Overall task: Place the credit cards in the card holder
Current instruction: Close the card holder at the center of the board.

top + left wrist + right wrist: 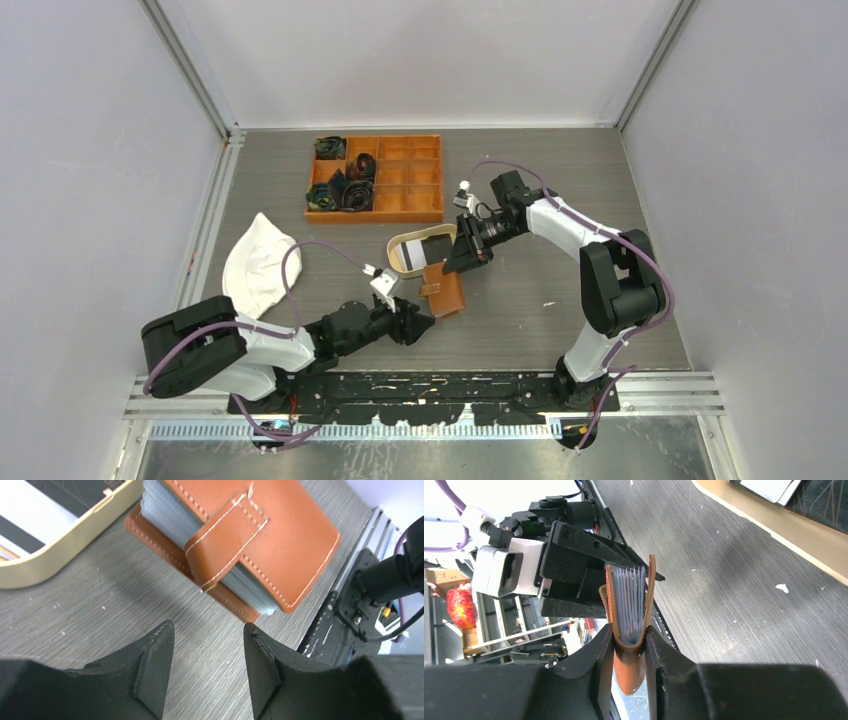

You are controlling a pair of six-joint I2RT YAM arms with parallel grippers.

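Left arm stretched low along the near edge, reaching toward the middle, left gripper with jaws apart and nothing between them, right arm bent at the elbow, reaching left, right gripper clamped on the card holder

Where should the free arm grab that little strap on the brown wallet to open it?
Probably the rounded free end of the snap tab, with the open left gripper coming from its own side. That end overhangs the card holder edge, while the right gripper pinches the covers.
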